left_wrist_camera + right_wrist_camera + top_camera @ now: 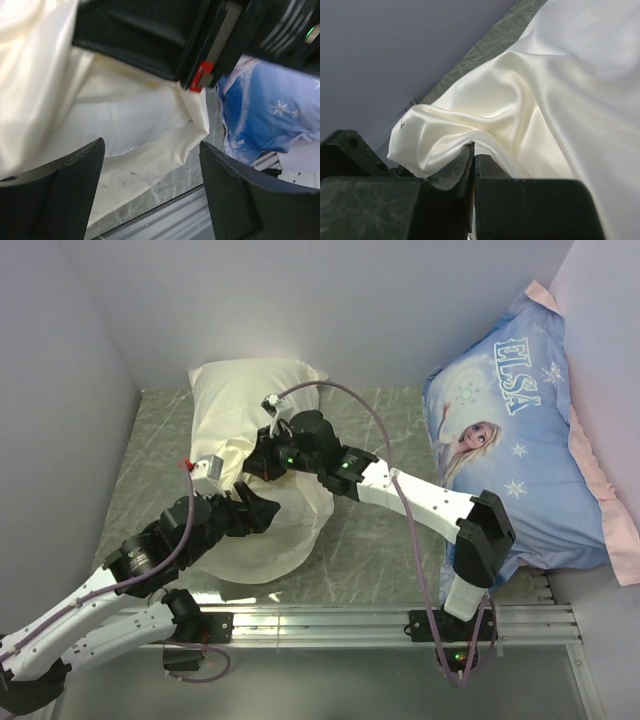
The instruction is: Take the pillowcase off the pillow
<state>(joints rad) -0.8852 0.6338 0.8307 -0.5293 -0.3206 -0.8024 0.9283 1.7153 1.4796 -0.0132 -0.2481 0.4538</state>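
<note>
Your right gripper [474,150] is clamped tight on a fold of the pillowcase [485,100]. In its wrist view the two fingers [445,172] meet, with cream satin bunched up over them. From above, the right gripper [268,462] sits over the middle of the pillowcase [245,390], its arm stretched across the table [380,540] from the right base. Your left gripper [262,512] lies just below it, close alongside, over the lower half of the bundle. In the left wrist view the left gripper [151,147] is spread wide with nothing between the fingers [65,190]; the fabric lies beneath them. In the same view the right gripper [197,85], black with a red mark, pinches the hemmed corner of the pillowcase [192,117], and a whiter surface — the pillow [125,120] — shows inside the raised edge. The pillowcase lies left of centre on the table, far end up by the back wall [330,300], with the pillow inside it. The blue Elsa-print pillow [520,440] leans at the right side — well apart from the bundle.
</note>
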